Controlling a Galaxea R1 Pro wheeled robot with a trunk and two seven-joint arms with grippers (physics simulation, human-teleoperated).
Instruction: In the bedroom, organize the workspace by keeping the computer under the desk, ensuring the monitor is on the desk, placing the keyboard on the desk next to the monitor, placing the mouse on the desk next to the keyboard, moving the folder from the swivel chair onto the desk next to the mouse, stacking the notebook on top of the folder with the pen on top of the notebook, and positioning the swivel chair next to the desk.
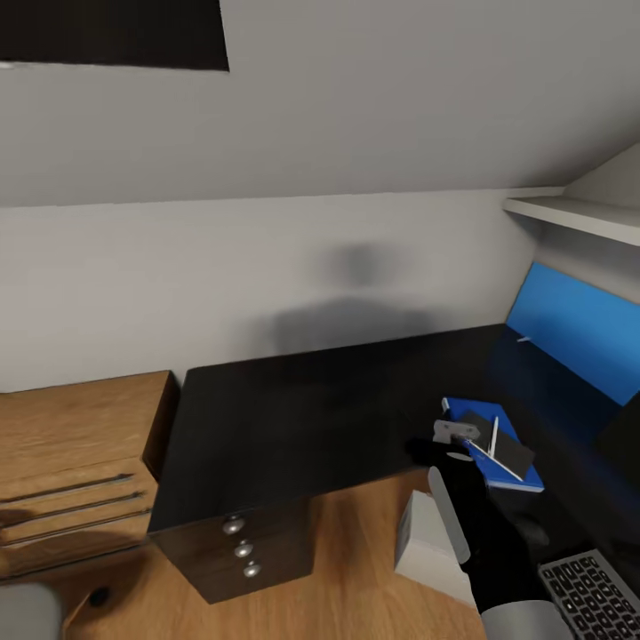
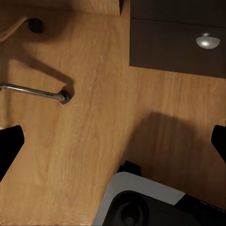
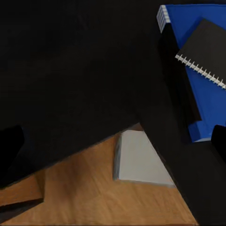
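Folder (image 1: 524, 480): bright blue, lying flat on the black desk (image 1: 311, 418) near its right part; in the right wrist view (image 3: 197, 70) its edge sits close to the desk's front edge
Notebook (image 1: 507, 449): dark grey, spiral-bound, resting on top of the folder, turned at an angle to it
Pen (image 1: 494, 436): thin pale stick lying across the notebook
Computer (image 1: 427, 542): pale grey box on the wooden floor under the desk, partly hidden by the right arm
Keyboard (image 1: 591, 591): black keys in a silver frame, at the lower right corner of the head view
Right gripper (image 1: 452, 436): above the desk just beside the folder's near left corner; fingers spread apart, holding nothing
Left gripper (image 2: 113, 141): fingers wide apart over bare wooden floor (image 2: 94, 141), empty
Drawers (image 1: 243, 549): three silver knobs on the desk's front
Wooden cabinet (image 1: 80, 453): left of the desk, a narrow gap from its side
Blue wall panel (image 1: 578, 329): behind the desk at right
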